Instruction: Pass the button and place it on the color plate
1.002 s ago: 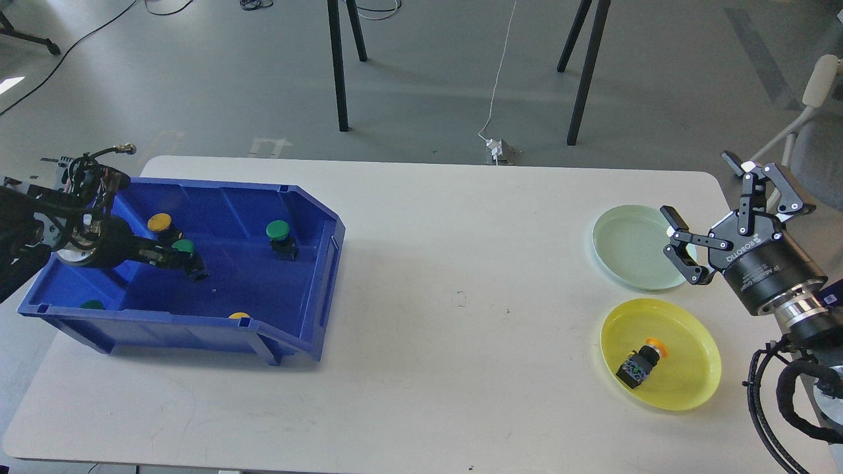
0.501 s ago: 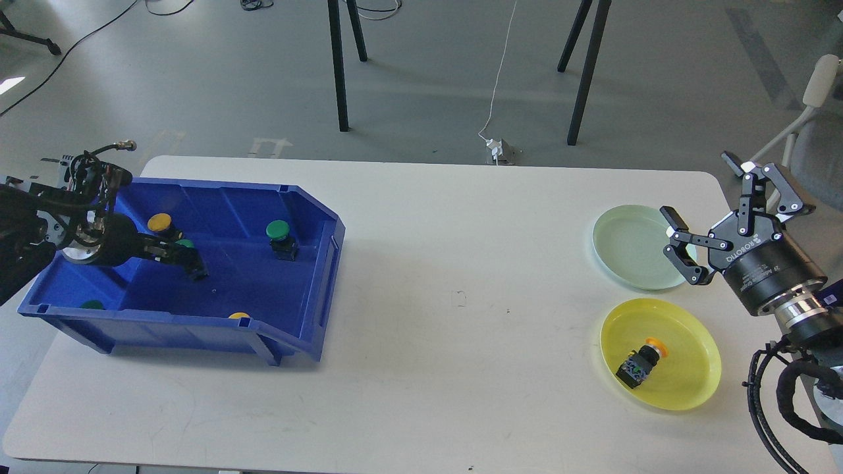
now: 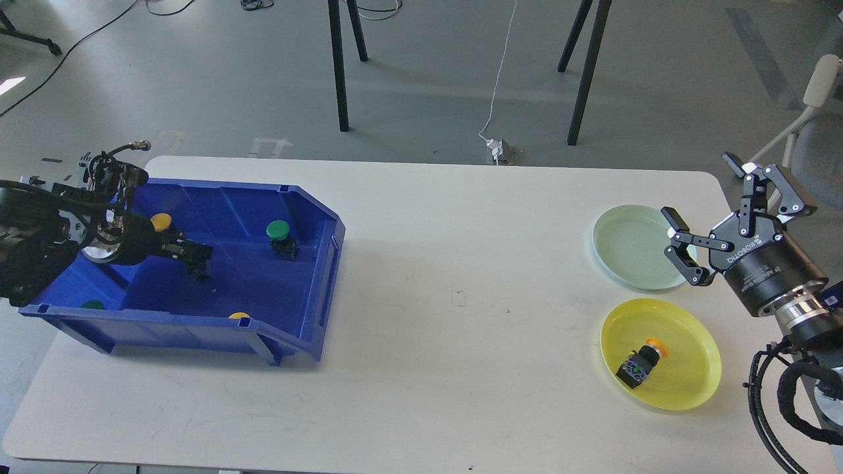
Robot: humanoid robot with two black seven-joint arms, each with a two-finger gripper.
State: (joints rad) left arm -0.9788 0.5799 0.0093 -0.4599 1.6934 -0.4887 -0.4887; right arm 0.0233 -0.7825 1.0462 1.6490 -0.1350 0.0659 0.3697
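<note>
My left gripper (image 3: 195, 254) reaches into the blue bin (image 3: 309, 276) and is closed on a black-bodied button (image 3: 199, 268); its green cap is now hidden by the fingers. Loose in the bin are a yellow button (image 3: 160, 222), a green button (image 3: 277, 230), and two more half hidden behind the front wall, one green (image 3: 92, 305) and one yellow (image 3: 238, 316). My right gripper (image 3: 698, 187) is open and empty above the right edge of the pale green plate (image 3: 625, 247). The yellow plate (image 3: 691, 375) holds a yellow-capped button (image 3: 642, 362).
The white table (image 3: 461, 296) carries the bin at the left and the two plates at the right. Black stand legs (image 3: 339, 66) and a cable are on the floor behind. A chair (image 3: 816, 131) stands at the far right.
My left gripper has moved a little to the right inside the bin, and the green cap between its fingers has gone out of sight. The right arm has not moved.
</note>
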